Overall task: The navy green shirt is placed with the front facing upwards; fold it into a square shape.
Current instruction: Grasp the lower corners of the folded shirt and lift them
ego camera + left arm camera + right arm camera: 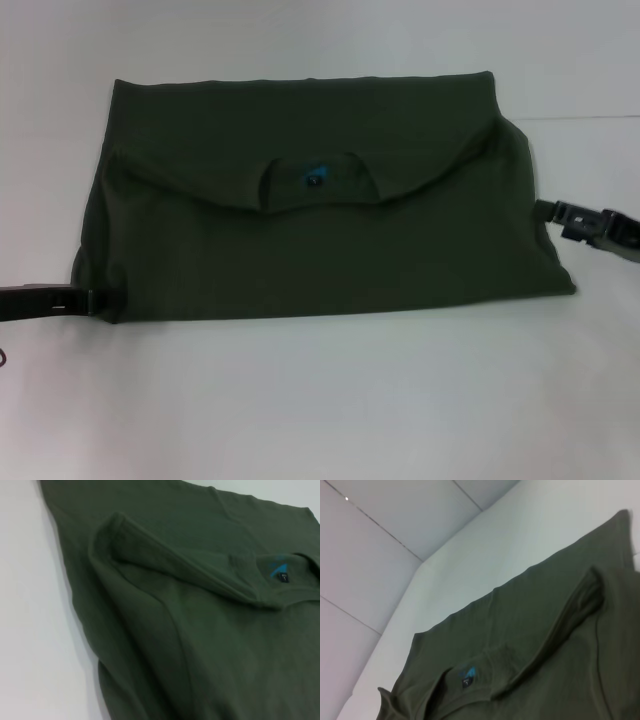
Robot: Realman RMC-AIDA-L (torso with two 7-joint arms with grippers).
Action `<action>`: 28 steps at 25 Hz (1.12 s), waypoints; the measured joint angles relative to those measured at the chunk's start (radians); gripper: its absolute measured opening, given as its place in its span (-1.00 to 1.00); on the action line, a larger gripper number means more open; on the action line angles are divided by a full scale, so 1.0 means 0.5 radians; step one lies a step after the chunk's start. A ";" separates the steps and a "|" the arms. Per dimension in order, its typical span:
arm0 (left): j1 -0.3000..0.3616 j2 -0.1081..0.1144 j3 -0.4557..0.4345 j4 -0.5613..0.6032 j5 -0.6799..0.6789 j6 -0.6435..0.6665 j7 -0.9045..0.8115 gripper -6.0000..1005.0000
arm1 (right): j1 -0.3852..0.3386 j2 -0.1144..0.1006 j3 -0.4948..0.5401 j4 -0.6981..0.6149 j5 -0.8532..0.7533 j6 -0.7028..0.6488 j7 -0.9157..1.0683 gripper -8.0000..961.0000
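The dark green shirt (300,250) lies on the white table (320,400), folded into a wide band. Its top part is turned down over the body, and the ribbed collar (315,180) with its small dark neck label shows in the middle. Small white lettering shows on the label. My left gripper (88,300) sits at the shirt's near left corner, touching the cloth. My right gripper (548,208) meets the shirt's right edge about halfway up. The left wrist view shows the folded flap's thick edge (150,545) and the label (281,574). The right wrist view shows the collar label (467,675) and the flap edge (570,610).
White table surface surrounds the shirt on all sides, with a broad strip in front of it. In the right wrist view a pale panelled wall (380,555) rises beyond the table's far edge.
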 joint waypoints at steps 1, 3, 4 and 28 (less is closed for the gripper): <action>0.000 0.001 -0.001 0.001 0.000 0.000 0.000 -0.89 | 0.001 -0.006 -0.011 -0.045 -0.025 -0.009 0.066 0.96; 0.001 0.003 -0.003 0.001 0.000 0.000 -0.001 -0.89 | 0.014 -0.029 -0.042 -0.174 -0.136 -0.025 0.285 0.96; 0.001 0.005 -0.003 0.002 0.000 0.000 -0.001 -0.89 | 0.027 -0.043 -0.055 -0.229 -0.198 -0.033 0.405 0.96; -0.012 0.021 -0.006 0.032 -0.001 0.053 0.004 -0.89 | 0.563 -0.098 -0.197 -0.316 -1.417 -0.117 1.248 0.90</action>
